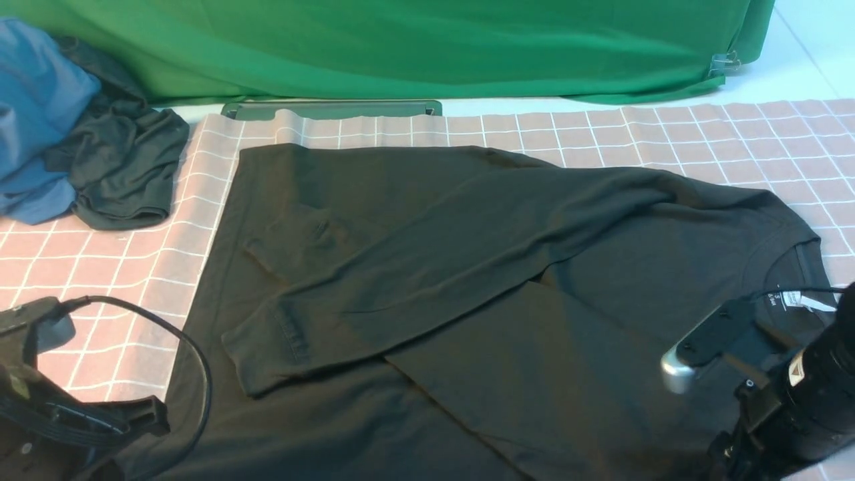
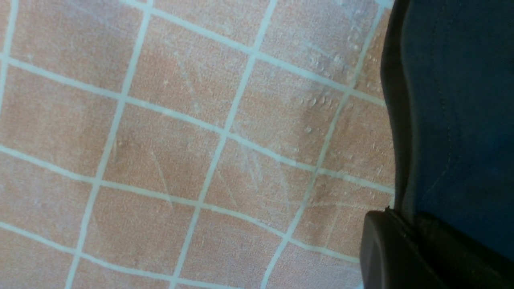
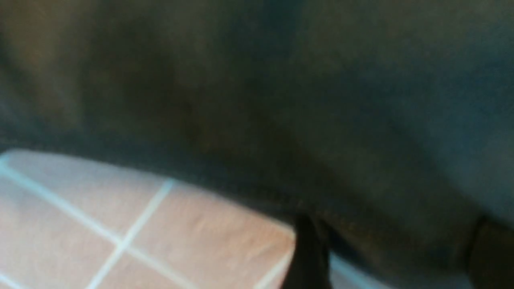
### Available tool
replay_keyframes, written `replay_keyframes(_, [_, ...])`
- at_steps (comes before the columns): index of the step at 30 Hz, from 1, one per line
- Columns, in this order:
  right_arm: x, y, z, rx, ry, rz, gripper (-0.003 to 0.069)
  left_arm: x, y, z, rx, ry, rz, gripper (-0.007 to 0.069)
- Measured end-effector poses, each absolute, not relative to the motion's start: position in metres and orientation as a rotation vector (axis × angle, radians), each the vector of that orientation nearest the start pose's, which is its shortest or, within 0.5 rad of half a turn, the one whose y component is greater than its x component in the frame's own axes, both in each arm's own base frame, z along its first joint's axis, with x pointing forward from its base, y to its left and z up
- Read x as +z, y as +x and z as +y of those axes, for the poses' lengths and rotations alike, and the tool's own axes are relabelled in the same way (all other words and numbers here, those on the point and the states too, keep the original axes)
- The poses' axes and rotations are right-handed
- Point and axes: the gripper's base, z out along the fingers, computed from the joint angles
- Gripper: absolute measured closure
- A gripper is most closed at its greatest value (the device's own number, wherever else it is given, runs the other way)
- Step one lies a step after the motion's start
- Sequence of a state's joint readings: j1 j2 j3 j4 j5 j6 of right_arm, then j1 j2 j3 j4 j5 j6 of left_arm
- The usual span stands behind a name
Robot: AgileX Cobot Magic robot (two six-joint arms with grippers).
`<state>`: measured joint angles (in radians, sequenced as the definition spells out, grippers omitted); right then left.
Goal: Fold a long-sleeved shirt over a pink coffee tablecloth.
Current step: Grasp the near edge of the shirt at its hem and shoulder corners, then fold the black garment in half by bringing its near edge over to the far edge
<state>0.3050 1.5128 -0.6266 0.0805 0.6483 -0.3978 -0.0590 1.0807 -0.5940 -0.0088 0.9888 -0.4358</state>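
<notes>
We see the long-sleeved shirt [image 1: 467, 267] lying flat mid-table on the pink coffee tablecloth [image 1: 701, 140], with its sleeves folded across its body. Our left hand [image 1: 133, 417] sits at 8 o'clock by the shirt's edge, and we cannot tell its grip. Our right hand [image 3: 397, 257], at 4 o'clock, has its fingers [image 3: 307, 253] spread at the shirt's edge.

Both arms were matte black. A thin black cable [image 1: 204, 377] looped off the left arm [image 1: 47, 407]; the right arm [image 1: 811, 401] carried a rounded, silver-capped wrist camera [image 1: 676, 374].
</notes>
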Motion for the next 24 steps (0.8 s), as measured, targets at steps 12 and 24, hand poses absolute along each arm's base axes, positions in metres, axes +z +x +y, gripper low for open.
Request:
replay_keyframes(12, [0.218, 0.253, 0.071, -0.057, -0.984, 2.703, 0.0589, 0.285, 0.208, -0.018, -0.258, -0.673, 2.658, 0.0594])
replay_keyframes(24, [0.247, 0.361, 0.058, -0.110, -0.777, 2.611, 0.0589, 0.292, 0.335, -0.006, -0.282, -0.767, 2.583, 0.0594])
